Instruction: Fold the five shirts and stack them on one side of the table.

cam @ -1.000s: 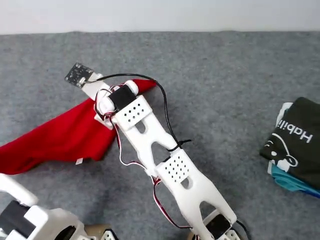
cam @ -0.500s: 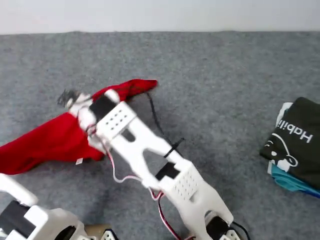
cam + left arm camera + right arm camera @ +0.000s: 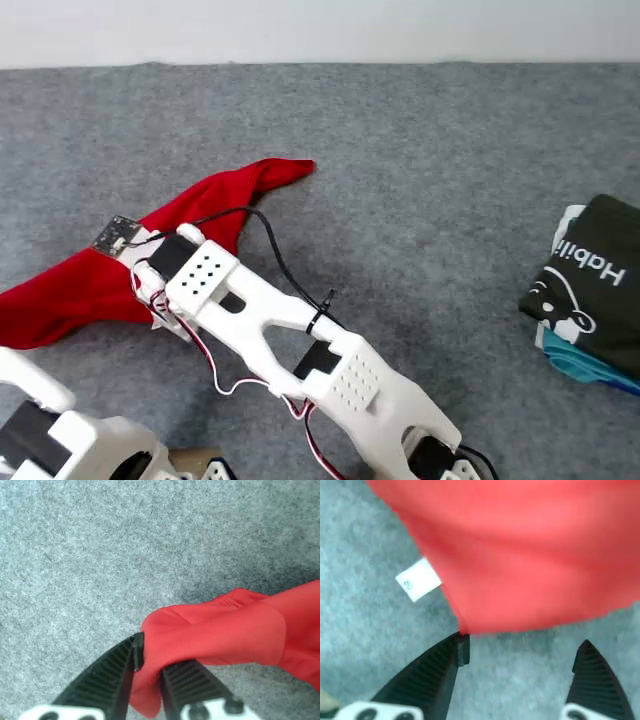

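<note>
left gripper point(image 3: 149, 658): clamped tight on a bunched-up fold of the red shirt point(image 3: 215, 200), with the grey mat point(image 3: 420, 150) right under it
right gripper point(image 3: 523, 647): fingers spread wide, hanging just over the shirt's edge, next to a little white tag point(image 3: 418, 579)
red shirt: crumpled strip on the left half of the high view, running from the lower left edge up toward the middle
right arm point(image 3: 300, 330): comes in from bottom centre and slants up-left over the shirt's middle
folded stack point(image 3: 590, 290): far right edge, dark green shirt on top, a teal one point(image 3: 580, 365) under it

Grey table point(image 3: 440, 150), red shirt point(image 3: 212, 203) at left, white arm point(image 3: 272, 322) over it, folded shirts point(image 3: 595, 285) right
</note>
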`<action>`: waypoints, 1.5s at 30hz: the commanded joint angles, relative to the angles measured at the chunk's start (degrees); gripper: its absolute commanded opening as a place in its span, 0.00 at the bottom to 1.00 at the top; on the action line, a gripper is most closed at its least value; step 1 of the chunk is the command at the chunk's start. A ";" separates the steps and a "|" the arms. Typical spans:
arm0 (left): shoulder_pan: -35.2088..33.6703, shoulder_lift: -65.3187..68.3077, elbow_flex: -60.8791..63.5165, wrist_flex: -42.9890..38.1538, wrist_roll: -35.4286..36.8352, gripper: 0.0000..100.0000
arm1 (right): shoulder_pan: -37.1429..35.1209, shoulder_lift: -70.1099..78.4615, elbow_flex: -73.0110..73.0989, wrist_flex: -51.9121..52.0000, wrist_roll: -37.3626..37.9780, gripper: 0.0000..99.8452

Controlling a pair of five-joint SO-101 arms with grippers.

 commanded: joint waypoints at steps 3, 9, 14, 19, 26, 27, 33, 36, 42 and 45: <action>-0.35 -0.35 0.31 -0.88 0.09 0.02 | -0.13 0.66 -0.26 -7.69 -0.62 0.33; -0.35 -0.88 1.63 -1.14 0.09 0.02 | 4.00 1.10 -0.26 -16.75 -0.18 0.29; -0.35 -0.88 1.63 -1.14 0.09 0.02 | 9.89 0.66 -0.26 -14.11 2.64 0.25; -0.35 -0.88 1.63 -1.14 0.09 0.02 | 17.19 0.22 -0.70 -7.08 5.63 0.25; 0.00 -0.88 1.63 -1.14 0.09 0.02 | 22.11 -1.80 -10.64 3.65 10.90 0.25; 0.00 -0.88 1.63 -1.23 0.09 0.02 | 21.85 -1.80 -12.84 5.58 11.25 0.25; 0.09 -0.88 1.54 -1.23 0.09 0.02 | 15.16 -2.33 -15.21 13.41 11.08 0.25; -0.09 -0.88 1.54 -1.23 0.09 0.02 | 11.47 -3.30 -12.13 13.32 10.90 0.25; -0.26 -0.88 1.54 -1.23 0.09 0.02 | 4.18 -3.21 -7.74 13.05 4.48 0.28; -0.26 -0.88 1.54 -1.23 0.09 0.02 | 1.71 -3.21 -7.74 11.12 2.29 0.36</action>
